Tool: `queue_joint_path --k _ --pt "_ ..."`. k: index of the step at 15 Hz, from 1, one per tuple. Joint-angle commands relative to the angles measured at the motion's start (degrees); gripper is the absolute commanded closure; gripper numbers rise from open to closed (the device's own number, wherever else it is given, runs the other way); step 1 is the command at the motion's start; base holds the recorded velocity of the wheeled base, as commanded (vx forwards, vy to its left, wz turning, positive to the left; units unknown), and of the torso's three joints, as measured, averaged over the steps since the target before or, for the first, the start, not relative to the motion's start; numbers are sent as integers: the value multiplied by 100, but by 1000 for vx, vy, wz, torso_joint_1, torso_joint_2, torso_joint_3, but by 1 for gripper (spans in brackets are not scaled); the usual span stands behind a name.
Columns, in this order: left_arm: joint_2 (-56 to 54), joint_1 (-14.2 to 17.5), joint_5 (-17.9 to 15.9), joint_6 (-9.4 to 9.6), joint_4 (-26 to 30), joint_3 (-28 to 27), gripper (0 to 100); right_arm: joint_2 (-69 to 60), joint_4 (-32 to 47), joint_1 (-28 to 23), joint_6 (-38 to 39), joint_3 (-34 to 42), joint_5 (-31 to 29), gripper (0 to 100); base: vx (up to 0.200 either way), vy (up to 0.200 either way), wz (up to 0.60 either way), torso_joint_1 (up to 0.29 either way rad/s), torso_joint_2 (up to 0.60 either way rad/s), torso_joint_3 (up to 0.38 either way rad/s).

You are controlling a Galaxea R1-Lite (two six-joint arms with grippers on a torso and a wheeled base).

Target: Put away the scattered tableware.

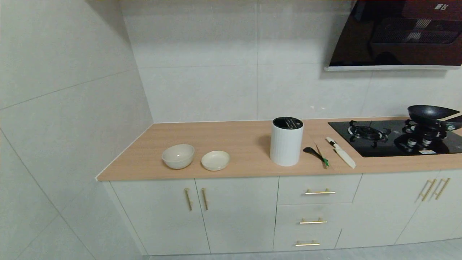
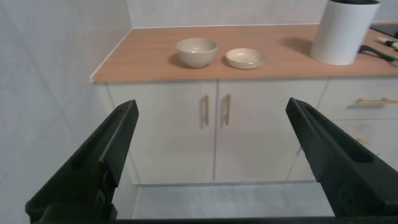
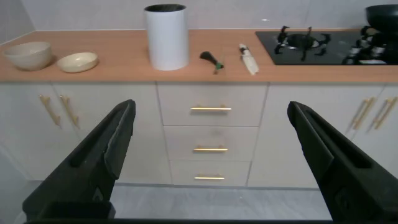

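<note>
From the head, the desk [image 1: 234, 137] carries everything, all of it well beyond both pairs of jaws. On the left jaws' side sit a bowl [image 1: 178, 156] and a shallow dish [image 1: 215, 160], just beside each other and upright. On the right jaws' side a white holder [image 1: 286, 141] stands upright with its slotted top open. Past it lie a black spoon [image 1: 312, 151], a thin utensil [image 1: 322, 156] with a green tip and a knife [image 1: 341, 152], loose and flat, short of the stove [image 1: 397, 137]. The holder looks like the home for those three, which would explain its place next to them.

At the left wrist, the left jaws are spread wide with nothing between them. They are held low, facing the cupboard doors [image 2: 214, 124], with the bowl and dish ahead and higher up on the desk. Open jaws suit a first grasp.

At the right wrist, the right jaws are likewise spread and bare, level with the drawers [image 3: 211, 109]. The holder, spoon and knife lie ahead and above, well apart from them. No piece has yet been put away.
</note>
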Motion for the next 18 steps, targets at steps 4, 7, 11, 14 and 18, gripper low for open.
queue_joint_path --k 4,7,11,14,18 --pt "2 2 0 -1 -1 0 0 0 -2 0 0 0 2 0 0 200 0 8 4 1" --pt "2 2 0 -1 -1 0 0 0 -2 0 0 0 2 0 0 200 0 4 2 1" --pt "2 2 0 -1 -1 0 0 0 -2 0 0 0 2 0 0 200 0 4 4 1" --pt "2 2 0 -1 -1 0 0 0 -2 0 0 0 2 0 0 200 0 1 4 6" --pt "2 2 0 -1 -1 0 0 0 -2 0 0 0 2 0 0 200 0 -1 6 0"
